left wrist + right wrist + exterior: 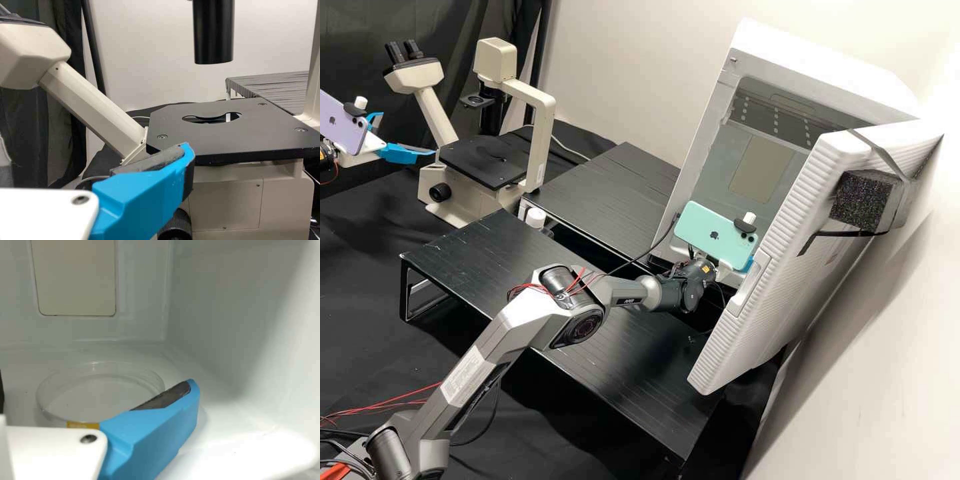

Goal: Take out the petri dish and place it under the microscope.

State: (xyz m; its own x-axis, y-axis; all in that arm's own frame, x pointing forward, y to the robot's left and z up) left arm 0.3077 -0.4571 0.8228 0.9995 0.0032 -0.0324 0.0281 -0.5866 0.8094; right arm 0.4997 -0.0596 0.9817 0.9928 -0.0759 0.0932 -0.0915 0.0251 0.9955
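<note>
At the white cabinet [701, 160], between its opening and open door, my right gripper [724, 270] is partly hidden by a mounted green phone. The clear petri dish [145, 374], with a yellow mark on its near side, lies flat on the cabinet floor. In the right wrist view, my right gripper [95, 392] stands open before the dish, one blue finger overlapping its near edge. My left gripper [405, 137] stands open beside the microscope [542, 127]. From the left wrist, this gripper [145, 185] shows one finger by the near corner of the black stage [260, 135].
The ribbed white door [780, 247] stands swung out beside the right arm. Two low black stands [470, 257] lie between microscope and cabinet, with a small white-topped object [535, 218] near their junction. A black cylinder [214, 35] hangs over the stage's round opening.
</note>
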